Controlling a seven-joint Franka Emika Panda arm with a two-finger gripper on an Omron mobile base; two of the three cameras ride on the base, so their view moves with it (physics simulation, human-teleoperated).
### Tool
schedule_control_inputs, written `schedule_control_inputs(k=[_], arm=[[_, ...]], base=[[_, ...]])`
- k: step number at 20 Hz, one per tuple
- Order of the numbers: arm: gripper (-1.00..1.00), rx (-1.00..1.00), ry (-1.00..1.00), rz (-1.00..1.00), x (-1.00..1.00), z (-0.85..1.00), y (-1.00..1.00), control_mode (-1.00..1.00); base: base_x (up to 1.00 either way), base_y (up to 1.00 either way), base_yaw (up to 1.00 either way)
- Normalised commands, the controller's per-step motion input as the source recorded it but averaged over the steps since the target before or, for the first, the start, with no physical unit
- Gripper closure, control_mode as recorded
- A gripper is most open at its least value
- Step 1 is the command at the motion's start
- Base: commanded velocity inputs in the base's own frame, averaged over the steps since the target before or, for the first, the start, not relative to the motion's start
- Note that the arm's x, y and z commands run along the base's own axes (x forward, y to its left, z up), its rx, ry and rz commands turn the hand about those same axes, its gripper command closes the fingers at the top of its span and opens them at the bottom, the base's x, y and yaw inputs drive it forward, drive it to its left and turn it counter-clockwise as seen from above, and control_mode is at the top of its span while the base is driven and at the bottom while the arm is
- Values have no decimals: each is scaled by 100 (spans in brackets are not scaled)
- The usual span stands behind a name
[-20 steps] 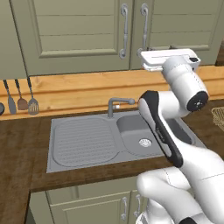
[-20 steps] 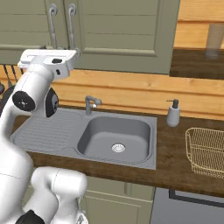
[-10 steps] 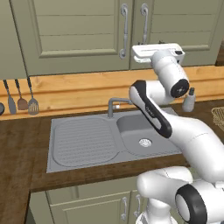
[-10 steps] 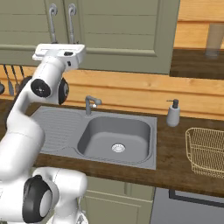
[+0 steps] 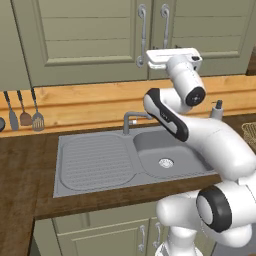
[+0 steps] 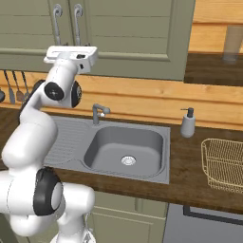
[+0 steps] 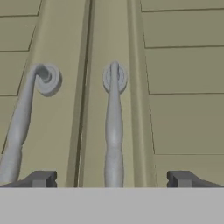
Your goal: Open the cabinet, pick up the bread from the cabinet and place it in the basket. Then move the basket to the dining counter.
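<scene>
Facing the shut cabinet [image 7: 175,65], the jaws stand released, its right door handle [image 7: 113,131] between them.

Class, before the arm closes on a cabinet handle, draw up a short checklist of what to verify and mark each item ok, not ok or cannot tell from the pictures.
1. Gripper open: ok, fingertips stand wide apart in the hand view.
2. Right door handle between the fingertips: ok, it runs roughly midway between them.
3. Left door handle outside the grasp: ok, its lower end sits outside the left fingertip.
4. Cabinet doors shut: ok, both lie flush.
5. Fingers touching the handle: cannot tell.
6. Basket ready on the worktop: ok, upright, right of the sink.
</scene>
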Motion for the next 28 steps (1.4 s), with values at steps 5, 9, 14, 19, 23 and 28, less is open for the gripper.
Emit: schedule_control_inputs(k=[5,9,14,19,23,28], arm=[[-100,0,3,0,27,0,0,-100],[-100,0,5,0,33,3,3,-100],[-100,0,8,0,32,2,5,-100],[100,0,1,0,7,0,1,-100],[100,0,0,0,0,0,0,-100],[100,0,0,0,-4,0,0,-100]], base=[[0,0,0],[0,0,0],[0,0,0],[0,0,0],[0,0,0],[0,0,0]])
